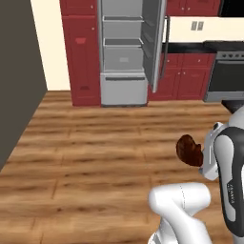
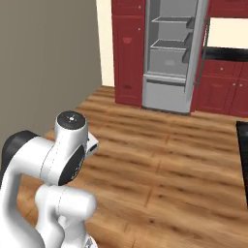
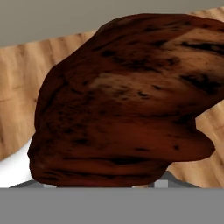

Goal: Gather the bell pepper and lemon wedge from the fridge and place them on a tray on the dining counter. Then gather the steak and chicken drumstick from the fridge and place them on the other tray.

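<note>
Arm (image 2: 58, 164) shell: glossy white, rounded segments
Joints: dark grey-black bands, upper left of right base view
Joint cap (image 2: 71, 117): grey disc, small marks

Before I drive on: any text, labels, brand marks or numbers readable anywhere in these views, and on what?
No readable text anywhere.
Fridge, door open: no badge or label legible.
Red cabinets: plain fronts.
Wall outlets: blank plates, no lettering.
Robot arm: small dark marks on its side, too blurred to read.
Browned meat piece at the gripper: no markings.
</note>
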